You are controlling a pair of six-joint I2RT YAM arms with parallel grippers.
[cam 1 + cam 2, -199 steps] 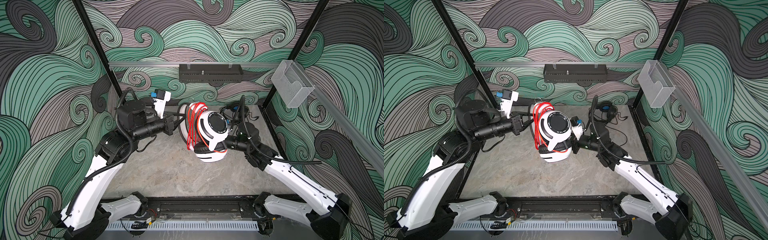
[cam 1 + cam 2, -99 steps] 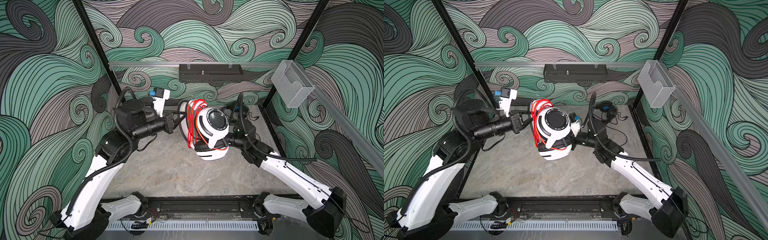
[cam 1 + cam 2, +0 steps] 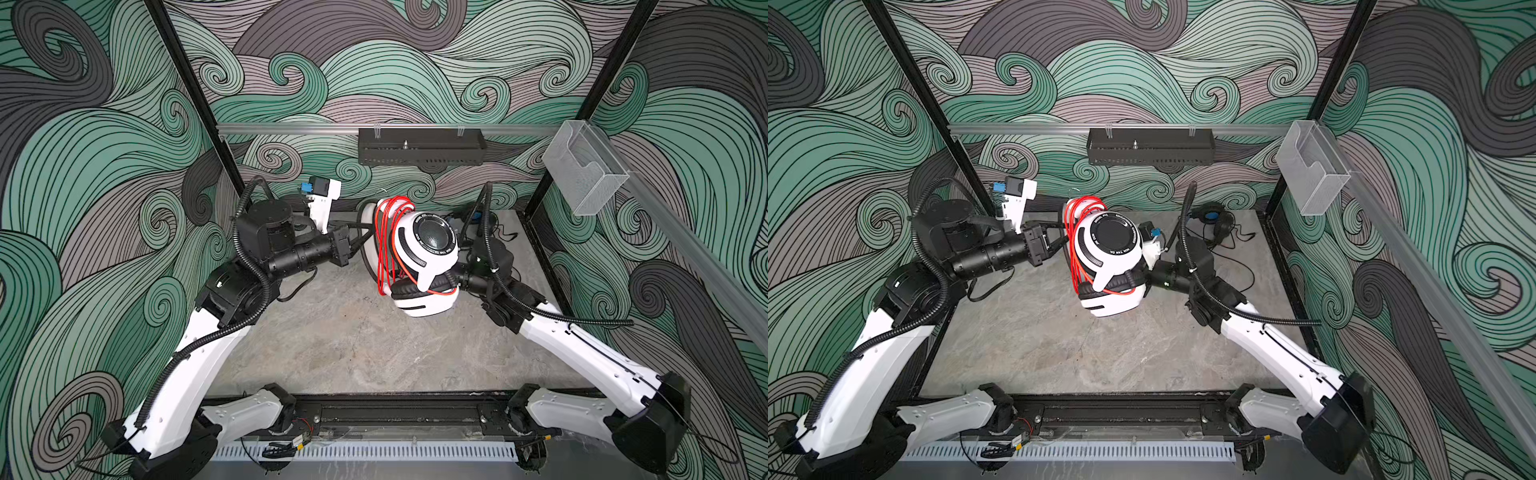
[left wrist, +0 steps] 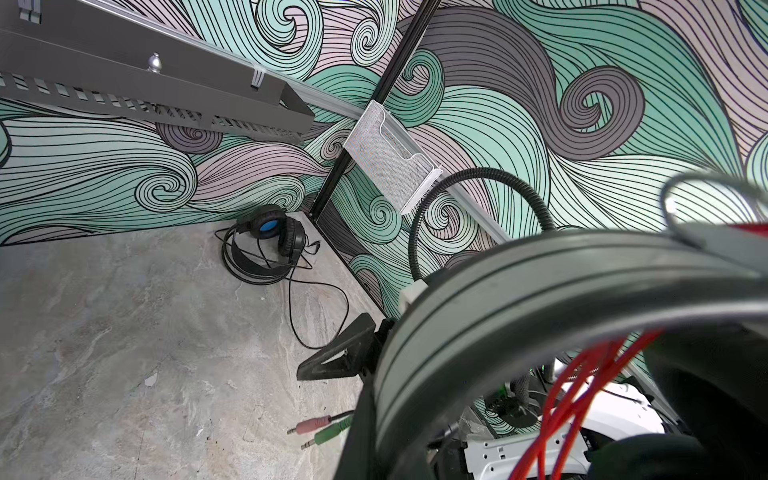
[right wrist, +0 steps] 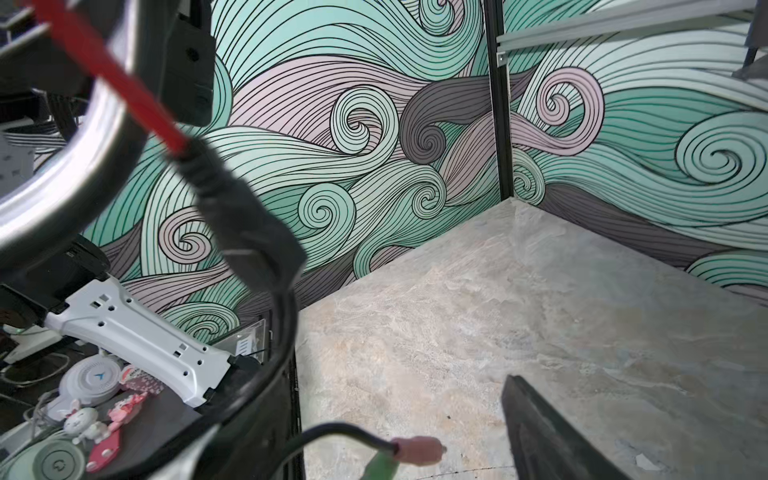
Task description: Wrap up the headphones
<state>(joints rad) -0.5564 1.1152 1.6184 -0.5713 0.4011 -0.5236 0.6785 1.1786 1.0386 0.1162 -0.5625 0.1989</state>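
Left jaws clamped on white headphones [image 3: 1111, 245] headband, right jaws apart beside pink and green plugs [image 5: 415, 451], black headphones [image 3: 1210, 222] behind

- Both top views are brightly and evenly lit; the light is diffuse and appears to fall from above.
- Only soft, faint shadows are cast on the table [image 3: 353, 353] beneath the white headphones [image 3: 428, 249].
- No hard glare is seen; a mild sheen is carried by the clear holder [image 3: 582, 166].
- Toward the edges of both top views the frame posts [image 3: 194, 99] are splayed by wide-angle distortion.
- In the left wrist view the headband [image 4: 540, 299] is blurred close to the lens, while the black headphones [image 4: 266, 245] are rendered sharply.
- In the right wrist view the red cord [image 5: 112, 79] and pink plug [image 5: 415, 451] are out of focus, and a bright reflection is shown on the metal band [image 5: 62, 178].
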